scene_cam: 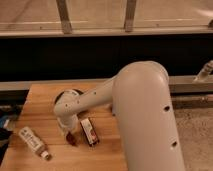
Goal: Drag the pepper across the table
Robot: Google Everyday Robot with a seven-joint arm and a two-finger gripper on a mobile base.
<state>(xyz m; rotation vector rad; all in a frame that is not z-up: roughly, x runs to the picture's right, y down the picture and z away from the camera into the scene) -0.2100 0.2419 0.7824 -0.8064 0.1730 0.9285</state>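
- Reaching down over the near-left part of the table (40,100), the gripper (68,131) hung below the wrist of the white arm (142,115), with its tip at or just above the pepper (72,139).
- Gripper state: could not tell whether it was wide, narrow or holding anything, because the wrist housing covered it from this angle.
- Pepper lay on the near-left part of the table. A black box (89,131) sat just beside it on the right and a white bottle (34,142) lay apart from it on the left. Whether pepper and box touched was unclear.
- Risk, as judged: the pepper is glossy and rounded, so a light or off-centre press could let it roll or squirt out sideways once the drag starts.
- Risk: a drag to the right would likely shove the box along with the pepper. A drag to the left could run into the bottle.
- Risk: a long pull toward the near edge could tip the pepper off.
- Safest line looked to be toward the far side, where bare planks showed.
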